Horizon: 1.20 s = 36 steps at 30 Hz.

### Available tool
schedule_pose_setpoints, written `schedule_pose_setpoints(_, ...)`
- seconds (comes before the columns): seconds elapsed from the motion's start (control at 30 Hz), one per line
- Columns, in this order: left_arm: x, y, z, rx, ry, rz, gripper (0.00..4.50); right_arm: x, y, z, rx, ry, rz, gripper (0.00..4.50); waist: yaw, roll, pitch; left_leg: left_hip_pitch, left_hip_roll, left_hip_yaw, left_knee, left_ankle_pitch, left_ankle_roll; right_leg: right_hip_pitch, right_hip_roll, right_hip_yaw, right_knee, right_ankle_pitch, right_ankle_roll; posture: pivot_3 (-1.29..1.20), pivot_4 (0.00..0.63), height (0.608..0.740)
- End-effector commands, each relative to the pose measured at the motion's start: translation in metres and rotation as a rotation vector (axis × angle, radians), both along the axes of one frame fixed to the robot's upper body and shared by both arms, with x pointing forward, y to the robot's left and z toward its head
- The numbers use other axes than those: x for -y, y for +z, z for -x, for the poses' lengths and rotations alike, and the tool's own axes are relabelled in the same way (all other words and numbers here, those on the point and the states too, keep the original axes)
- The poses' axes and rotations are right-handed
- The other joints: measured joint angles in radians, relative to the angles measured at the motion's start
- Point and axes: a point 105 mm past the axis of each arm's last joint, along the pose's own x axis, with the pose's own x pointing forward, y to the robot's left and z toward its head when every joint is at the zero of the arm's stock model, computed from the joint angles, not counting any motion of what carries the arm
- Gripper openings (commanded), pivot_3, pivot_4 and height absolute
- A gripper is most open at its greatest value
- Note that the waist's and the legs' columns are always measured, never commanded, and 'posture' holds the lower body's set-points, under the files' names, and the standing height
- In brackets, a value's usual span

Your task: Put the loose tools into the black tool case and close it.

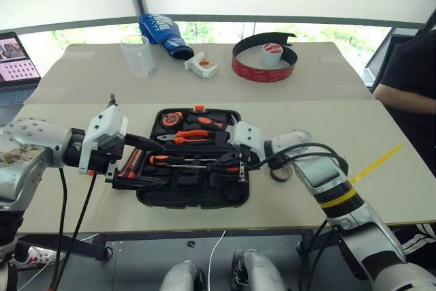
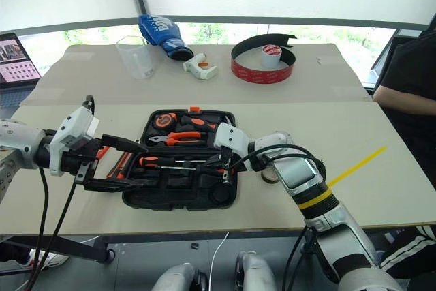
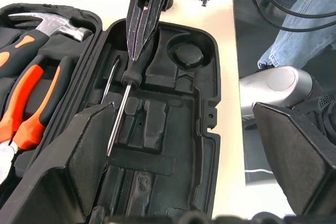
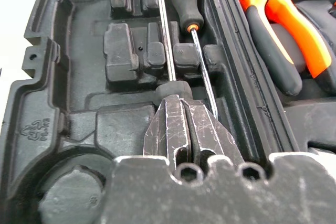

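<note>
Hovering at the case's left edge, left gripper [image 2: 112, 165] was spread wide and empty, one finger above the tray and one low along its front-left edge, probably placed to steady it. Black tool case [image 1: 193, 199] lay open on the desk [image 1: 381, 134], near the front edge. Far half held a tape measure [image 1: 171, 119], pliers [image 1: 193, 138], an orange-and-black handle. Near half held two screwdrivers, the upper [image 1: 178, 160] already down. Right gripper [image 4: 181, 129] was clamped shut on the handle end of the lower screwdriver [image 4: 166, 35], seemingly to seat it in its slot.
</note>
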Motion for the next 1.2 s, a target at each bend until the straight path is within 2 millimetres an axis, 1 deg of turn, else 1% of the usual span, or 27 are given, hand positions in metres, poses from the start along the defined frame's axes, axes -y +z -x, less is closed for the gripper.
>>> schedule_pose_setpoints(0.03, 0.002, 0.004, 0.0, 0.029, -0.01, -0.004, 4.5, -0.004, -0.011, 0.001, 0.041, 0.044, 0.081, 0.02, 0.0, 0.0, 0.0, 0.0, 0.0, 0.0, 0.0, 0.0, 0.0, 0.0, 0.0, 0.0, 0.0, 0.0, 0.0, 0.0, 0.15, 0.727)
schedule_pose_setpoints(0.13, 0.002, 0.003, 0.0, 0.029, -0.012, -0.005, 4.5, -0.005, -0.024, 0.002, 0.026, 0.052, 0.133, 0.02, 0.0, 0.0, 0.0, 0.001, 0.0, 0.0, 0.0, 0.0, 0.0, 0.0, 0.0, 0.0, 0.0, 0.0, 0.0, 0.0, 0.15, 0.727)
schedule_pose_setpoints(0.23, 0.002, 0.002, -0.001, 0.03, -0.011, -0.005, 4.5, -0.002, -0.042, 0.006, 0.043, 0.091, 0.215, 0.02, -0.002, 0.0, -0.001, 0.002, 0.0, 0.0, -0.001, 0.0, 0.0, 0.001, 0.0, 0.001, 0.0, 0.0, 0.0, 0.0, 0.15, 0.727)
schedule_pose_setpoints(0.3, 0.002, 0.001, -0.001, 0.03, -0.011, -0.005, 4.5, -0.003, -0.049, 0.01, 0.035, 0.106, 0.236, 0.02, -0.002, 0.0, -0.002, 0.002, 0.0, 0.0, -0.001, 0.0, -0.001, 0.001, 0.0, 0.001, 0.001, 0.0, 0.0, 0.0, 0.15, 0.727)
schedule_pose_setpoints(0.57, 0.003, -0.001, -0.005, 0.034, -0.009, 0.0, 4.5, -0.002, -0.062, 0.01, 0.033, 0.113, 0.308, 0.02, -0.003, 0.0, -0.011, 0.005, 0.0, 0.0, -0.002, 0.0, -0.001, 0.003, 0.0, 0.001, 0.001, -0.002, -0.002, 0.0, 0.15, 0.727)
schedule_pose_setpoints(0.63, 0.002, -0.002, -0.005, 0.034, -0.01, -0.001, 4.5, -0.002, -0.065, 0.011, 0.044, 0.134, 0.337, 0.02, -0.002, 0.0, -0.011, 0.011, 0.0, 0.0, -0.005, -0.001, -0.004, 0.008, 0.0, 0.001, 0.0, -0.002, -0.003, 0.0, 0.15, 0.727)
schedule_pose_setpoints(0.7, 0.001, -0.005, -0.006, 0.03, -0.007, -0.007, 4.5, -0.006, -0.062, 0.011, 0.055, 0.14, 0.32, 0.02, -0.002, -0.001, -0.012, 0.019, 0.0, 0.001, -0.008, -0.003, -0.006, 0.014, 0.0, 0.001, -0.001, -0.003, -0.004, 0.0, 0.15, 0.727)
schedule_pose_setpoints(0.73, 0.0, -0.007, -0.007, 0.026, -0.002, -0.009, 4.5, -0.011, -0.053, 0.01, 0.053, 0.128, 0.267, 0.02, -0.002, -0.001, -0.012, 0.02, 0.0, 0.001, -0.009, -0.004, -0.009, 0.014, 0.0, 0.002, -0.001, -0.004, -0.004, 0.0, 0.15, 0.727)
schedule_pose_setpoints(0.8, -0.003, -0.009, -0.008, 0.021, 0.013, -0.011, 4.5, -0.022, -0.029, 0.009, 0.045, 0.107, 0.129, 0.02, -0.004, -0.002, -0.012, 0.02, 0.0, 0.001, -0.01, -0.005, -0.01, 0.014, 0.0, 0.002, -0.001, -0.004, -0.005, 0.0, 0.15, 0.727)
schedule_pose_setpoints(0.87, -0.009, -0.01, -0.011, 0.015, 0.047, -0.006, 4.5, -0.028, 0.01, 0.008, 0.001, 0.062, -0.053, 0.02, -0.007, -0.001, -0.012, 0.019, 0.001, 0.001, -0.01, -0.004, -0.012, 0.012, 0.001, 0.002, 0.0, -0.004, -0.005, 0.0, 0.15, 0.727)
schedule_pose_setpoints(0.9, -0.012, -0.01, -0.012, 0.013, 0.066, -0.004, 4.5, -0.027, 0.028, 0.01, -0.024, 0.056, -0.119, 0.59, -0.007, -0.001, -0.012, 0.018, 0.001, 0.001, -0.01, -0.003, -0.012, 0.011, 0.001, 0.002, 0.0, -0.004, -0.005, 0.0, 0.15, 0.727)
schedule_pose_setpoints(0.93, -0.016, -0.011, -0.013, 0.01, 0.096, 0.0, 4.5, -0.023, 0.05, 0.016, -0.029, 0.072, -0.193, 0.78, -0.007, -0.001, -0.011, 0.017, 0.001, 0.001, -0.01, -0.002, -0.012, 0.01, 0.002, 0.002, 0.001, -0.004, -0.006, 0.0, 0.15, 0.727)
schedule_pose_setpoints(0.97, -0.02, -0.012, -0.013, 0.008, 0.115, 0.002, 4.5, -0.02, 0.063, 0.022, -0.029, 0.088, -0.233, 1.14, -0.006, 0.0, -0.01, 0.016, 0.001, 0.001, -0.01, 0.002, -0.006, 0.008, 0.002, 0.002, 0.001, -0.004, -0.007, 0.0, 0.15, 0.727)
schedule_pose_setpoints(1.0, -0.023, -0.013, -0.013, 0.008, 0.14, 0.004, 4.5, -0.014, 0.074, 0.028, -0.043, 0.095, -0.264, 1.47, -0.004, 0.001, -0.01, 0.012, 0.001, 0.001, -0.01, 0.002, -0.006, 0.005, 0.002, 0.002, 0.002, -0.004, -0.008, 0.0, 0.15, 0.727)
schedule_pose_setpoints(1.03, -0.028, -0.014, -0.013, 0.009, 0.164, 0.004, 4.5, -0.009, 0.083, 0.034, -0.049, 0.104, -0.286, 1.7, -0.002, 0.001, -0.01, 0.008, 0.001, 0.0, -0.009, 0.002, -0.006, 0.001, 0.002, 0.002, 0.003, -0.002, -0.012, 0.0, 0.15, 0.727)
schedule_pose_setpoints(1.07, -0.033, -0.015, -0.012, 0.008, 0.196, 0.007, 4.5, -0.002, 0.091, 0.041, -0.046, 0.119, -0.302, 2.14, -0.001, 0.001, -0.01, 0.005, 0.001, 0.0, -0.009, 0.002, -0.006, -0.001, 0.002, 0.001, 0.003, 0.0, -0.015, 0.0, 0.15, 0.727)
schedule_pose_setpoints(1.1, -0.038, -0.016, -0.011, 0.008, 0.227, 0.011, 4.5, 0.005, 0.097, 0.048, -0.044, 0.131, -0.312, 2.47, -0.001, 0.001, -0.01, 0.004, 0.001, -0.001, -0.009, 0.002, -0.006, -0.002, 0.002, 0.0, 0.001, 0.0, -0.015, 0.0, 0.15, 0.727)
schedule_pose_setpoints(1.13, -0.047, -0.017, -0.009, 0.007, 0.276, 0.011, 4.5, 0.014, 0.1, 0.054, -0.028, 0.132, -0.311, 2.75, 0.0, 0.001, -0.01, 0.003, 0.001, -0.002, -0.009, 0.002, -0.006, -0.002, 0.002, 0.0, 0.0, 0.0, -0.015, 0.0, 0.15, 0.727)
schedule_pose_setpoints(1.17, -0.053, -0.019, -0.007, 0.007, 0.309, 0.01, 4.5, 0.02, 0.102, 0.058, -0.02, 0.13, -0.308, 3.16, 0.0, 0.001, -0.01, 0.003, 0.001, -0.002, -0.009, 0.002, -0.006, -0.002, 0.002, -0.001, -0.001, 0.0, -0.015, 0.0, 0.15, 0.727)
schedule_pose_setpoints(1.2, -0.058, -0.02, -0.004, 0.007, 0.337, 0.007, 4.5, 0.025, 0.102, 0.061, -0.015, 0.125, -0.301, 3.28, 0.001, 0.001, -0.01, 0.002, 0.001, -0.002, -0.01, 0.002, -0.005, -0.002, 0.002, -0.001, -0.002, 0.0, -0.015, 0.0, 0.15, 0.727)
